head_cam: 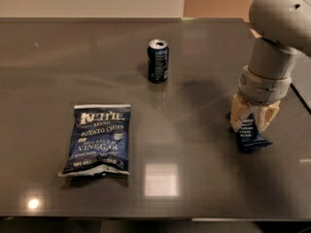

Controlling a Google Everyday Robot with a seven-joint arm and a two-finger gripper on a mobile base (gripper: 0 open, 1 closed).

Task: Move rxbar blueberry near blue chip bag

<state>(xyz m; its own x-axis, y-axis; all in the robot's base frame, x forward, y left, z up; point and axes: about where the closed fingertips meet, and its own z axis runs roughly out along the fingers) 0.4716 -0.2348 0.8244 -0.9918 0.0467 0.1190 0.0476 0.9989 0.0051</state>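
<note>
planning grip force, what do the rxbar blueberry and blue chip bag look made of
The rxbar blueberry: thin, flat film wrapper, probably plastic, with a faint sheen. The blue chip bag: crinkly printed film with silvery crimped edges, possibly foil-lined. The hand is down over the bar's upper end.

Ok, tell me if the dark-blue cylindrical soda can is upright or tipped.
Upright: the soda can stands on its base, silver top showing. The gripper is over the small dark-blue bar wrapper.
</note>
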